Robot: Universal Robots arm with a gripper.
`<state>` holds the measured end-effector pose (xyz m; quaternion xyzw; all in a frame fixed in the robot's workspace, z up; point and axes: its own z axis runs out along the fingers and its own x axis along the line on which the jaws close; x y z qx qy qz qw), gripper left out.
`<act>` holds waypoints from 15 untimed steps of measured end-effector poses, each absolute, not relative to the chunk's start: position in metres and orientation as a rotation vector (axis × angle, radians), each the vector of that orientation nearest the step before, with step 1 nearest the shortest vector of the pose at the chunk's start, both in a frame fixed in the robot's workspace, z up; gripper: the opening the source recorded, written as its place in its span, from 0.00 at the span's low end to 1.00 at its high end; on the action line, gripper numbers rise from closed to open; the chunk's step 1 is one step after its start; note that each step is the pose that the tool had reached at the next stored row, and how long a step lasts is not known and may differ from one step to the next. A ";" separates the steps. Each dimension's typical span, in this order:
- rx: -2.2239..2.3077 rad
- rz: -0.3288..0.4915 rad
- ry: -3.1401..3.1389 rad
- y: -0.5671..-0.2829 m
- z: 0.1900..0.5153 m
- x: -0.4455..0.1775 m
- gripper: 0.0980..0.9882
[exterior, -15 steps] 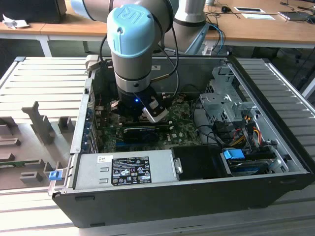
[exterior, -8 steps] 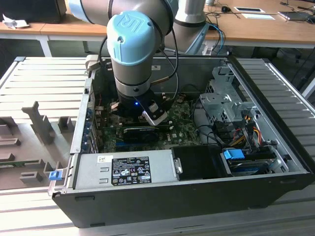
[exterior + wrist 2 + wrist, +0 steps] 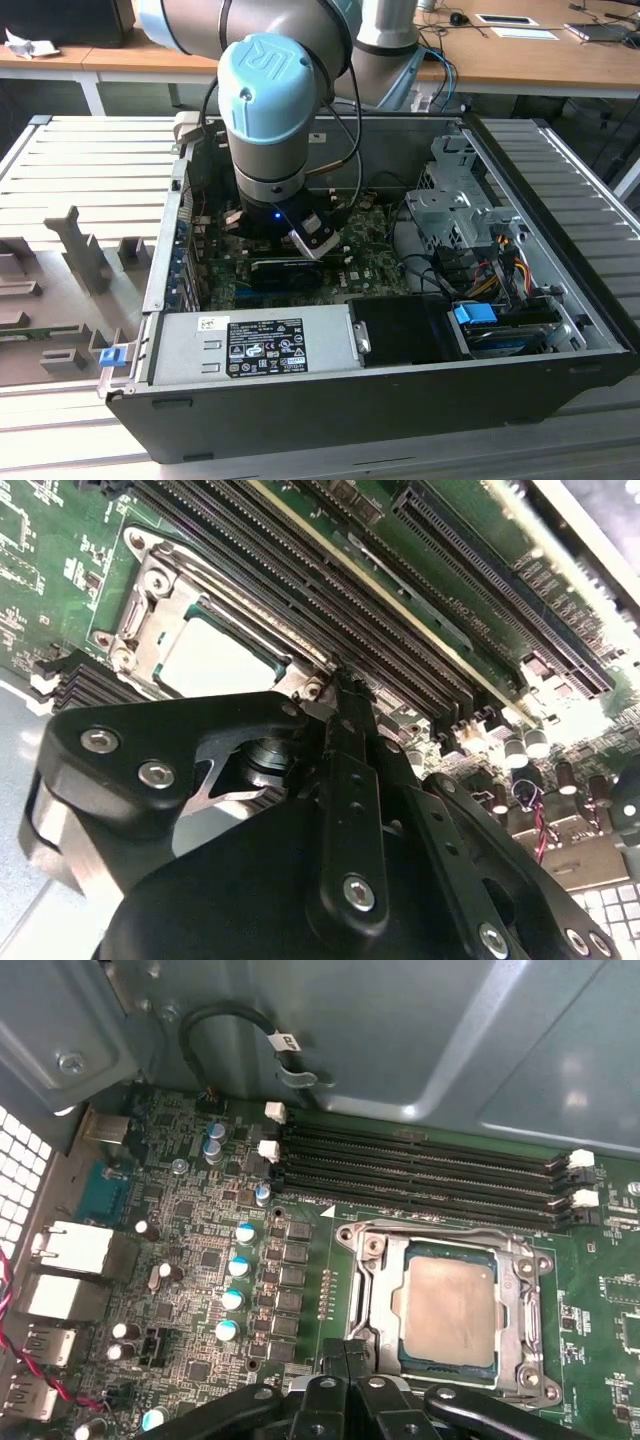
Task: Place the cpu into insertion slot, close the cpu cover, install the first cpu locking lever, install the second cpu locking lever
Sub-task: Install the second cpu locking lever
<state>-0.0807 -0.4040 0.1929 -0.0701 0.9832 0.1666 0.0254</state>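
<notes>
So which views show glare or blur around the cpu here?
In the second wrist view the cpu face washes out pale and the board's far edge blurs; in the first wrist view it is evenly lit and legible, with the gripper dark at the socket's edge.

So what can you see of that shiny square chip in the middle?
The cpu is a thin square chip with a pale silver-grey metal face and a dark green edge. It lies flat in the slot on the green board, and the cover frames it, its face showing through the window. In both wrist views the black pincer sits right beside the socket's rim, not on the chip.
</notes>
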 end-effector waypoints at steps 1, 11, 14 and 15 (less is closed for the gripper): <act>-0.217 0.517 3.040 -0.405 0.192 -0.081 0.01; -0.217 0.520 3.039 -0.407 0.205 -0.082 0.01; -0.217 0.520 3.039 -0.407 0.207 -0.082 0.01; -0.217 0.520 3.040 -0.407 0.208 -0.082 0.01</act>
